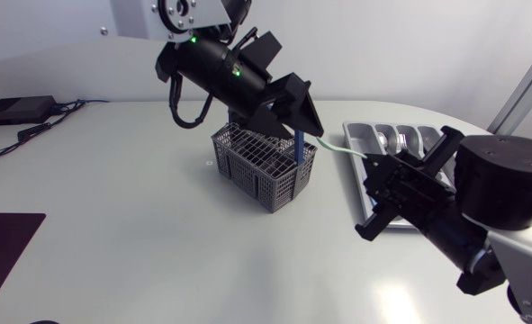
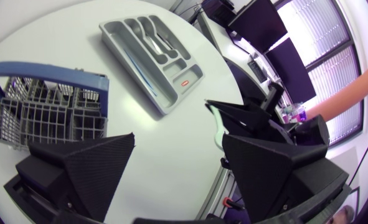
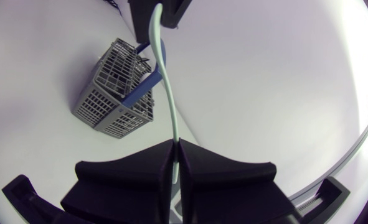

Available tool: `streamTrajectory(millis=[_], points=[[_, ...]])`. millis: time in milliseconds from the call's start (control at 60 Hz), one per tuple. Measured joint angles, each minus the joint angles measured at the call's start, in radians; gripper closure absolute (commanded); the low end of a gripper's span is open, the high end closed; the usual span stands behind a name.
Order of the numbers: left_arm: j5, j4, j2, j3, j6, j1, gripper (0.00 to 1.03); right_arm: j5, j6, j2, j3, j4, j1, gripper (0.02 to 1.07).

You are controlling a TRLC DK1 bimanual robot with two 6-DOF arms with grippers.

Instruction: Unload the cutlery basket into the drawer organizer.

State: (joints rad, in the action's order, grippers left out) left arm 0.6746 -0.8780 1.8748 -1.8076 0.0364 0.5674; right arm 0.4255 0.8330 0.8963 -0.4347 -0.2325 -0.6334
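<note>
Resting apart on the white table (image 1: 112,252): cutlery basket (image 1: 264,166), drawer organizer (image 1: 359,142).

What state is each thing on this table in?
left tool: open
right tool: shut on the green utensil
green utensil: held in the air
cutlery basket: upright
drawer organizer: lying flat, silver cutlery inside
</note>
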Motion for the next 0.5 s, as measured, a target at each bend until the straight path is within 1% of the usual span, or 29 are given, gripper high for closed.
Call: streamTrajectory(millis=[67, 217, 500], points=[[0.000, 0.001, 0.015, -0.003, 0.045, -0.002, 0.06, 0.049, 0.016, 0.031, 0.010, -0.054, -0.008, 1.02], [0.005, 0.021, 0.021, -0.018, 0.138, -0.010, 0.07, 0.127, 0.035, 0.119, 0.016, -0.158, -0.014, 1.02], [0.027, 0.095, 0.021, -0.021, 0.255, -0.011, 0.08, 0.231, 0.051, 0.254, 0.016, -0.305, -0.024, 1.02]])
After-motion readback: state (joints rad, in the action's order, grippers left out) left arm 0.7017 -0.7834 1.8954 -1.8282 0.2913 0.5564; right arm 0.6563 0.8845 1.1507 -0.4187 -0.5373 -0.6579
